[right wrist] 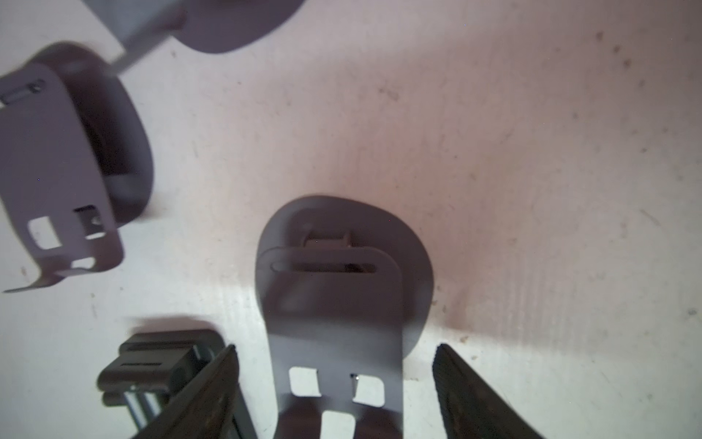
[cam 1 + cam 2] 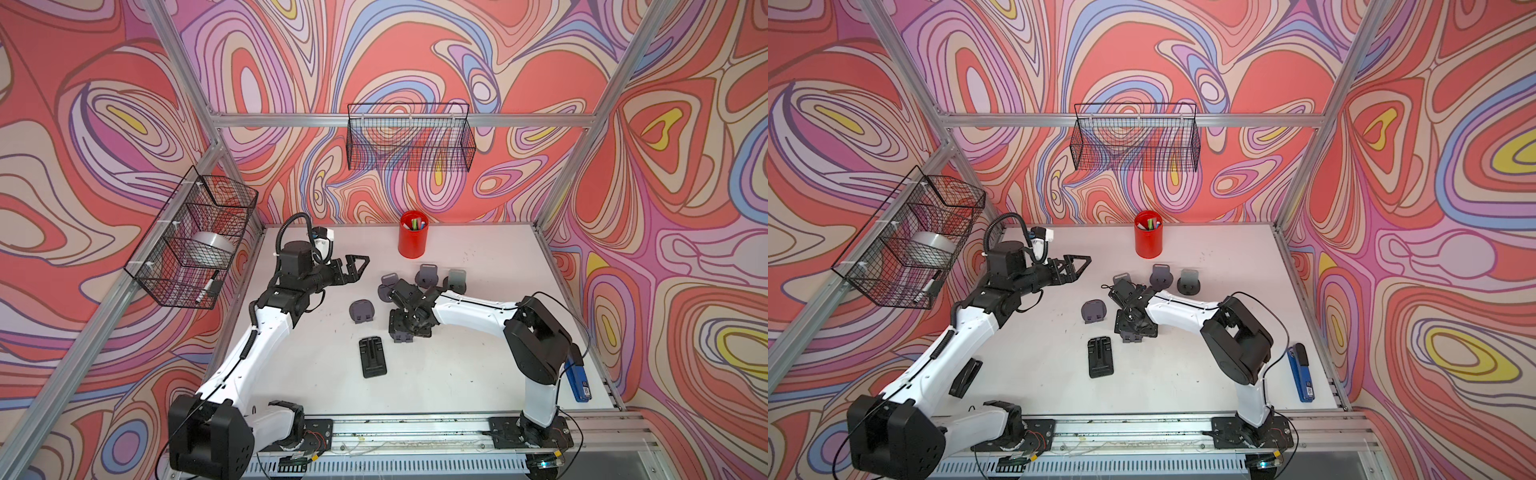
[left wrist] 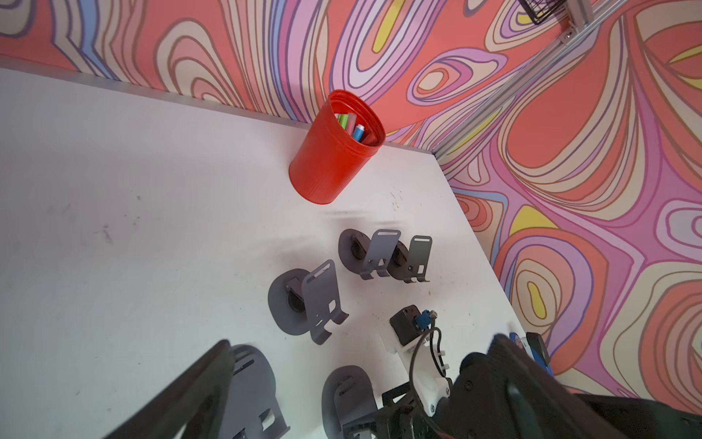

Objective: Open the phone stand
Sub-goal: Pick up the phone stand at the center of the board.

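The right gripper (image 1: 335, 346), jaws apart, straddles the phone stand (image 1: 330, 304) lengthwise. The left gripper (image 2: 360, 264), also apart, hangs farther off.

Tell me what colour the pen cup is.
Red; the pen cup shows best in the left wrist view.

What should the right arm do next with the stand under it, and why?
Probably close the right gripper on it: its jaws stand open either side of the grey phone stand, whose plate already looks raised off its base, and the left gripper is open and clear of it.
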